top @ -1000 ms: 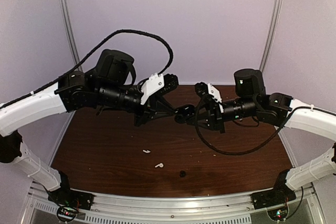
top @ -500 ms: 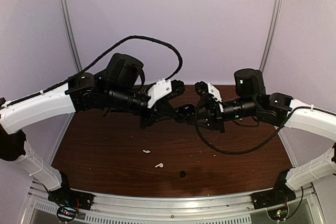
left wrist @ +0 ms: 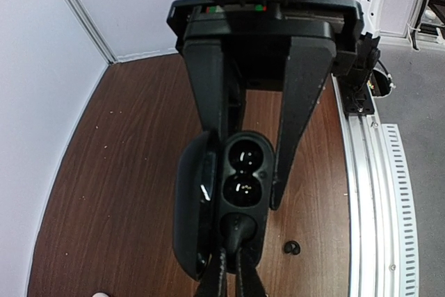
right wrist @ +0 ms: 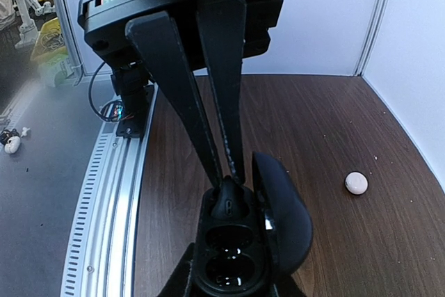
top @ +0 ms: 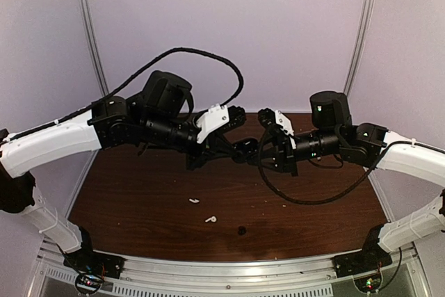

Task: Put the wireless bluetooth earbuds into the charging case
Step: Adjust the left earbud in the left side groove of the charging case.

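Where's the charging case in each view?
Top external: charging case dead centre, mid-air.
Left wrist: charging case lower centre, open, lid on its left.
Right wrist: charging case bottom centre, lid on its right.
Shared landmark: silver rail along the near edge.

I am finding no readable text, label, brand or number anywhere. I am seeing only tiny pale marks inside the charging case (left wrist: 240, 186), too small to read.

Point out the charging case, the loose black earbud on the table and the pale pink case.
charging case (left wrist: 189, 206): left wrist view, on its open lid.
loose black earbud (left wrist: 291, 247): left wrist view, its middle.
pale pink case (right wrist: 356, 183): right wrist view, its top face.
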Robot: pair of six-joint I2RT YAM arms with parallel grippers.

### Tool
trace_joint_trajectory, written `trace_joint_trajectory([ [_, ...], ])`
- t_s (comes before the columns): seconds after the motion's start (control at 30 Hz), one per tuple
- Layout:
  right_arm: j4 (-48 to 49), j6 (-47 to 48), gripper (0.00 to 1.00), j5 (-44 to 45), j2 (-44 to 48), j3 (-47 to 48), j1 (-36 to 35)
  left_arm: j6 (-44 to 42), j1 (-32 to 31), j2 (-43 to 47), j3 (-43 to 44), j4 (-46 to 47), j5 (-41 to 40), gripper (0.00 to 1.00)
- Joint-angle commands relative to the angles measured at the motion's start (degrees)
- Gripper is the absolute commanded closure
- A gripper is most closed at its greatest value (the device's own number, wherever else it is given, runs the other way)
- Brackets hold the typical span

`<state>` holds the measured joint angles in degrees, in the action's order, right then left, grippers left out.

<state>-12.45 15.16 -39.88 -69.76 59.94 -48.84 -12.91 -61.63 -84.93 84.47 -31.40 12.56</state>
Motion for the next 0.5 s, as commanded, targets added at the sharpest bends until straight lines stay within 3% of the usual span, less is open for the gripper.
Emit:
trace_joint_trajectory([
  [0.0, 1.88, 0.97, 1.0, -1.3, 1.53, 0.17, -0.6, 1.21, -0.14, -1.68, 1.49, 0.88, -1.19, 0.98],
  [0.47, 0.15, 3.66, 1.0, 1.18, 2.96, 0.06, -1.95, 4.14, -0.11, -2.67, 1.84, -0.39, -2.74, 0.94],
])
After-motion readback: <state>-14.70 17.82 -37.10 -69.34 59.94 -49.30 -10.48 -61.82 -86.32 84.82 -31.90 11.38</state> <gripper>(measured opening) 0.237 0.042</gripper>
